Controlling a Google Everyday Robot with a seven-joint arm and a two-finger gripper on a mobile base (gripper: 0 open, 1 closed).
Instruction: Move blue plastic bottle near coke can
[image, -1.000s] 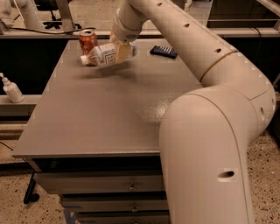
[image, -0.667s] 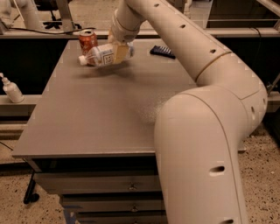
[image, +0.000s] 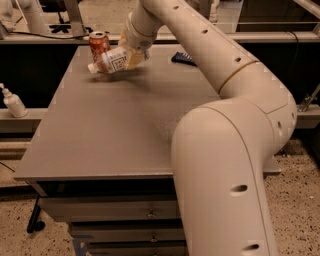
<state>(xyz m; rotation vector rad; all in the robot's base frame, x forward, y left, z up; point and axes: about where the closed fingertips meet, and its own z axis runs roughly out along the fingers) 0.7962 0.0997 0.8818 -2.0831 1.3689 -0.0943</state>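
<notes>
pincer (image: 132, 56) at table (image: 100, 135) far-left, letting go of blue plastic bottle (image: 111, 61) | bottle tilted, just beside coke can (image: 98, 44)

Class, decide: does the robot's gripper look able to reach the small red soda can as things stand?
Probably not to grasp it: the gripper, close by the small red soda can, is still letting go of a tilted clear plastic bottle with a pale label.

Beneath the jaws, at its far left: grey tabletop (image: 115, 130). Right of the jaws, lying on it: flat dark packet (image: 182, 58). Well left of them, off the tabletop: white pump bottle (image: 13, 102).
</notes>
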